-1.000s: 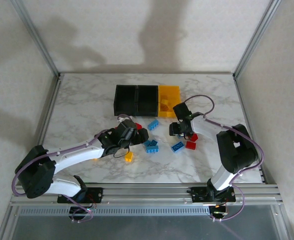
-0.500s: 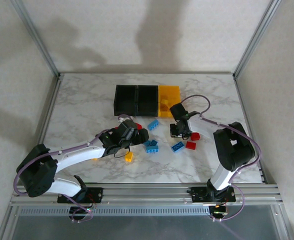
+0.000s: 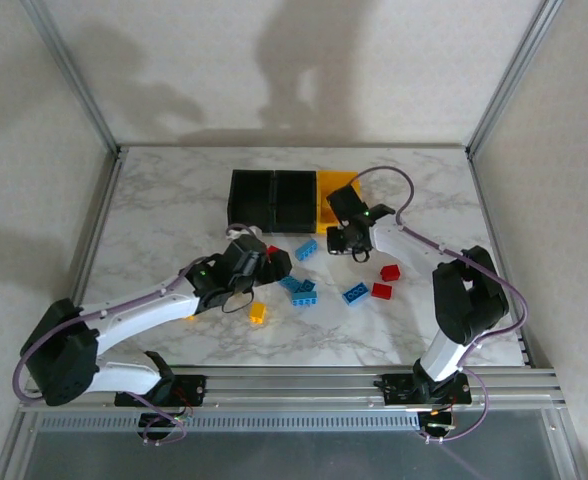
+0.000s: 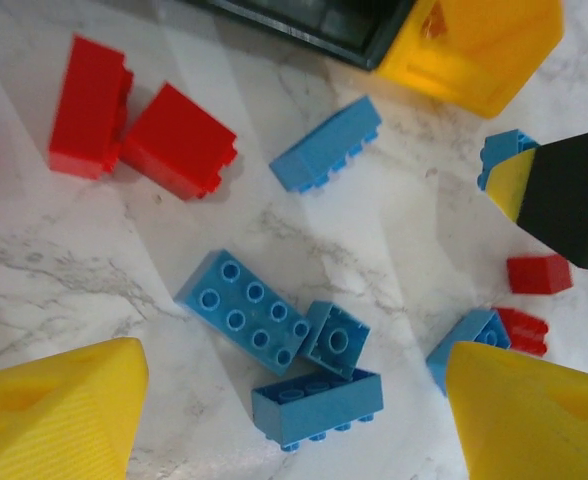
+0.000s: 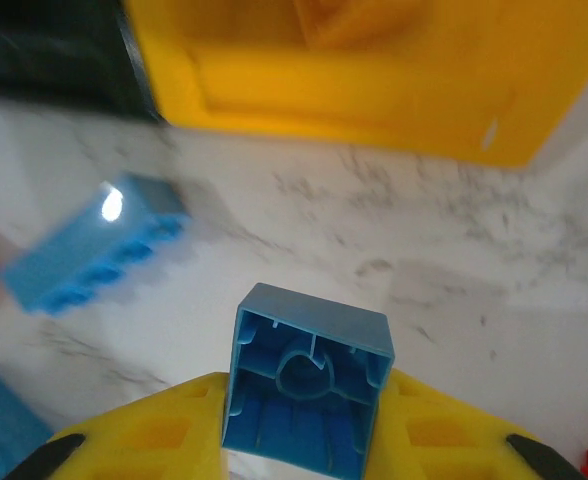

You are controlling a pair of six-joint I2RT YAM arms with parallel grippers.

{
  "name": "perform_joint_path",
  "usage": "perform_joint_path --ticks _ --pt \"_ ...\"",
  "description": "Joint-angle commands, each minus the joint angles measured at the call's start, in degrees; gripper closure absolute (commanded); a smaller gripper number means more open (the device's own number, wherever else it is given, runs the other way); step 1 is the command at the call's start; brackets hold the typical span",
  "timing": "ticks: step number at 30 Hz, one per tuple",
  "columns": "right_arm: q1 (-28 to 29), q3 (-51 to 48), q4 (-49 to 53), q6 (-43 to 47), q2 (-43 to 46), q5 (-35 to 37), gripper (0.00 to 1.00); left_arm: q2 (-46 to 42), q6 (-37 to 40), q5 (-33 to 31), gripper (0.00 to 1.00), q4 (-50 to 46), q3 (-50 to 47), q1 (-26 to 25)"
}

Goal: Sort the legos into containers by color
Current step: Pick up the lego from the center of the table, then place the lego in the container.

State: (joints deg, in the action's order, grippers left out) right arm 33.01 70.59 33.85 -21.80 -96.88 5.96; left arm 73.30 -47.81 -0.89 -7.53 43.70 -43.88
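setting: lab test cell | cues: aluminium frame posts (image 3: 71,75), white panel walls (image 3: 274,60), marble-pattern tabletop (image 3: 164,210)

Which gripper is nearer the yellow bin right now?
Right. The right gripper, shut on a blue brick, sits just off the yellow bin's near side; the left gripper hovers farther off to the near-left, over loose blue bricks.

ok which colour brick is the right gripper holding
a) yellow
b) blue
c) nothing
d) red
b: the right wrist view shows a blue brick clamped in the right gripper, just short of the yellow bin.
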Motion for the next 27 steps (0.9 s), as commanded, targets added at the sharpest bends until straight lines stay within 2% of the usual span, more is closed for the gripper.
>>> perform_joint_path --ticks 1,10,17,22,27 --pt "1.17 6.62 1.09 0.01 -1.81 -0.8 0.7 -2.75 1.09 -1.05 0.22 -2.26 0.25 2.24" --pt "3.2 25.87 2.29 0.62 -15.38 -3.58 0.7 -10.71 1.92 0.18 0.22 -5.34 -2.23 8.39" --pt "3.55 38.63 4.18 0.52 -26.28 -4.99 0.69 -14.4 1.78 0.44 0.21 -6.36 -3.79 10.92" --pt "3.54 43.86 5.79 0.2 -32.07 -4.35 0.69 -14.8 1.35 0.86 0.22 -6.21 -4.7 11.09" --pt "3.47 44.89 5.56 -0.34 -34.49 -3.61 0.69 -15.22 0.83 1.1 0.22 -5.62 -5.84 11.08"
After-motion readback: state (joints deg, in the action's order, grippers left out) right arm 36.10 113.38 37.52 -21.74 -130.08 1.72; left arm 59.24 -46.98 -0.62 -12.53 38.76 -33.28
